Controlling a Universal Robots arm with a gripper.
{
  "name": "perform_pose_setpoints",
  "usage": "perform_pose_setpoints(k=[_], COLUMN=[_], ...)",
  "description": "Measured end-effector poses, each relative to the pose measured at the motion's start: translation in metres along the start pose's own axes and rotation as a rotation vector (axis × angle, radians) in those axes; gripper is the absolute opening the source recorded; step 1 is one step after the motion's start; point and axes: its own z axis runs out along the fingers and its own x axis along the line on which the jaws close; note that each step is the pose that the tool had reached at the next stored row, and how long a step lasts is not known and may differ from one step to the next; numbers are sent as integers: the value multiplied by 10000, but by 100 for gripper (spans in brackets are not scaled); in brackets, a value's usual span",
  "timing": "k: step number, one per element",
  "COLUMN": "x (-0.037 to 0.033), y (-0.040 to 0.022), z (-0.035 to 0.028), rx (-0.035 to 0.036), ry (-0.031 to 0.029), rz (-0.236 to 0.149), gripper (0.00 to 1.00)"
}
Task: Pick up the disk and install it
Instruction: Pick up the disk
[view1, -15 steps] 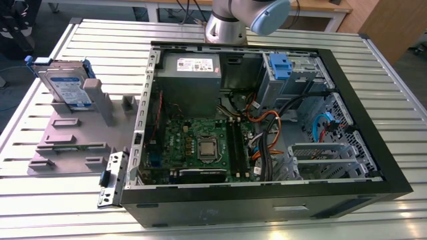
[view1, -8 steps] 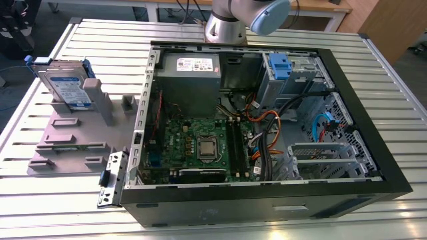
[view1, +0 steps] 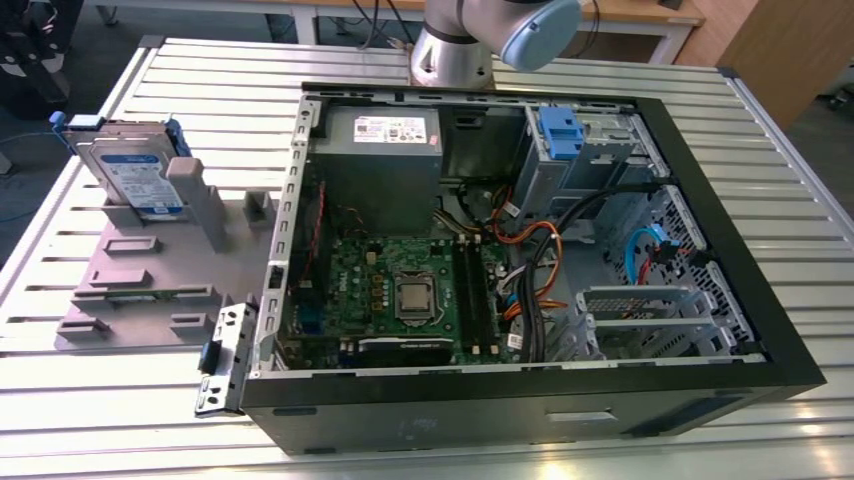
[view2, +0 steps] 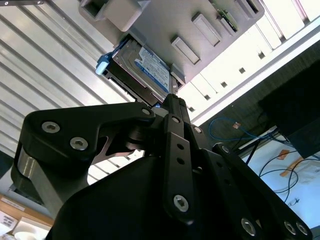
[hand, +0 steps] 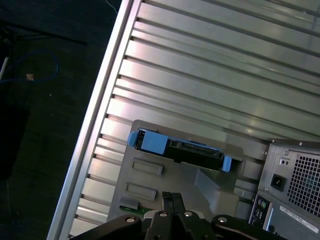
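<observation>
My gripper (hand: 172, 196) pinched narrow, empty | disk (hand: 192, 150) ahead of its tips, apart | I see it edge-up in grey holder (hand: 145, 179).

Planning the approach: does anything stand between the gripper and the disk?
Nothing visible does. In the first wrist view the gripper sits apart from the disk, which stands on edge in a grey holder.

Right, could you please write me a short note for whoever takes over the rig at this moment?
The gripper is shut, holds nothing, and is apart from the disk in the first wrist view.
The disk stands on edge in the grey holder on the table, to the exterior view's left of the open computer case.
Done: nothing that shows.
Left: the disk is not yet picked up and not yet installed in the case.
</observation>
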Motion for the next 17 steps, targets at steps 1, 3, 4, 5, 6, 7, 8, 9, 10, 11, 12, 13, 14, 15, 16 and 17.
perform_pose_setpoints(k=[1, 3, 4, 5, 6, 7, 8, 9, 10, 11, 12, 13, 14, 15, 16, 17], x=[0, 0, 0, 0, 0, 0, 0, 0, 0, 0, 0, 0, 0, 0, 0, 0], y=[0, 0, 0, 0, 0, 0, 0, 0, 0, 0, 0, 0, 0, 0, 0, 0], z=[0, 0, 0, 0, 0, 0, 0, 0, 0, 0, 0, 0, 0, 0, 0, 0], rx=[0, 0, -1, -1, -1, -1, -1, -1, -1, -1, -2, -2, -2, -2, -2, -2], ry=[0, 0, 0, 1, 1, 0, 1, 2, 2, 2, 2, 2, 3, 3, 4, 3], rz=[-5, -15, -20, -25, -30, -35, -41, -45, -51, -55, -61, -65, -70, -75, -81, -86], gripper=[11, 11, 11, 11, 11, 11, 11, 11, 11, 11, 11, 11, 11, 11, 11, 11])
